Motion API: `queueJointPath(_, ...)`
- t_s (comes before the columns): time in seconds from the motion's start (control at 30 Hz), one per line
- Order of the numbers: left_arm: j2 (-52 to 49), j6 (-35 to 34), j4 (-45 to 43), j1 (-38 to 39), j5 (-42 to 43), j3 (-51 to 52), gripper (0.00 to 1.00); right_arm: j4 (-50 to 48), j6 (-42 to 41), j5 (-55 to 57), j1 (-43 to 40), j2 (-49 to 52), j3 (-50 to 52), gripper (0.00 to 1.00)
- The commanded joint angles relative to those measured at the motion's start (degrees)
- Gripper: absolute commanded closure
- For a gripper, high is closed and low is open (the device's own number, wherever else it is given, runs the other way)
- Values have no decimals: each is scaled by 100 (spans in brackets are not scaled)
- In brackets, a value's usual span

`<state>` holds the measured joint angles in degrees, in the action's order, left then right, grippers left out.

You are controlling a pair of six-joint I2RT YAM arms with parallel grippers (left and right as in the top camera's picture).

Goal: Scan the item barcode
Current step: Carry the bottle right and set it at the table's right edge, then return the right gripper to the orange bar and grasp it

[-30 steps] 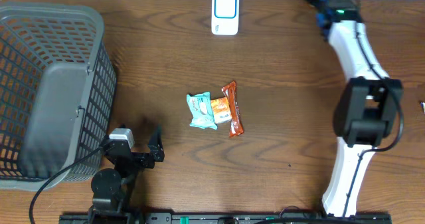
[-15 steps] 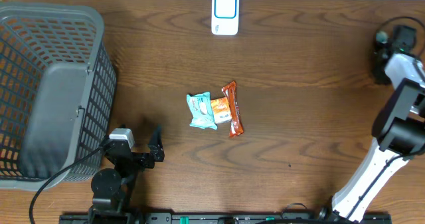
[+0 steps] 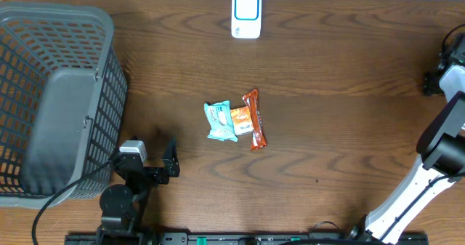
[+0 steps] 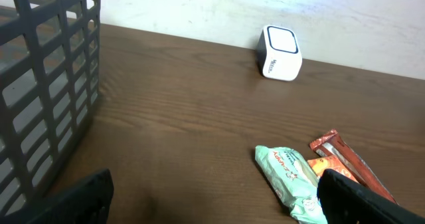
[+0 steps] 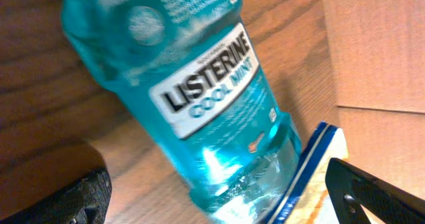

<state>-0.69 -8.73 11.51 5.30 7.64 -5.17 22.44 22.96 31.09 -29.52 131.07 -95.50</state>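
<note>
1. Brown wood-grain table (image 3: 327, 107), filling the whole overhead view.
2. Grey plastic lattice basket (image 3: 58, 12) along the left edge, running from far to near, upright, with a solid grey floor inside.
3. White-and-black right arm (image 3: 442, 147), rising from the near right corner and reaching to the right edge, partly cut off by the frame.
4. Black left arm (image 3: 120, 198) at the near left, just beside the basket's near right corner.
5. Right gripper (image 5: 219, 191) spread wide, with dark fingers (image 5: 73, 201) in the two lower corners of the wrist view, clamped on nothing. Contact with the bottle impossible to judge.
6. Left gripper (image 4: 216, 201) likewise wide apart and empty, well above the table, facing the far side.
7. Blue-green mouthwash bottle (image 5: 199, 104), labelled Listerine Cool Mint, seen from the right wrist, tilted across the frame over wood with the label facing the camera. Brown cardboard panel (image 5: 378, 44) to its right. Blue-and-white edge (image 5: 312, 164) of some flat thing at its lower right, identity unclear.
8. White scanner (image 3: 246, 14) with a blue face, at far centre near the table's far edge, well apart from both arms.
9. Orange packet and red-brown wrapper (image 3: 252, 118) at table centre, the wrapper lying lengthwise from far to near.
10. Mint-green packet (image 3: 219, 121), touching the orange packet's left side.
</note>
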Motion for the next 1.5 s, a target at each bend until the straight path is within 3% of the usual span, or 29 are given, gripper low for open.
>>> queueJointPath(0.0,9,79,37,-31,92,142,2,9,-778,-282,240,-245,48,1)
queueJointPath(0.13,9,79,37,-31,92,142,2,31,-1185,-1335,529,-750,46,1)
queueJointPath(0.4,9,79,37,-31,92,142,2,352,-2420,-5226,1504,-2153,48,1)
queueJointPath(0.5,9,79,35,-31,92,142,2,680,-2894,-5665,2098,-2516,48,1)
queueJointPath(0.67,9,79,35,-31,92,142,2,1281,-2979,-5672,3049,-2557,81,1)
queueJointPath(0.83,9,79,37,-31,92,142,2,1591,-2315,-5678,3832,-2374,463,1)
queueJointPath(0.97,9,79,35,-31,92,142,2,1545,-1370,-6398,4297,-2028,992,1)
queueJointPath(1.33,9,79,37,-31,92,142,2,1311,-719,-7630,4334,-682,1093,1)
queueJointPath(1.43,9,79,37,-31,92,142,2,1292,-612,-7783,4334,-413,1093,5)
queueJointPath(1.47,9,79,37,-31,92,142,2,1294,-597,-7775,4334,-326,1093,11)
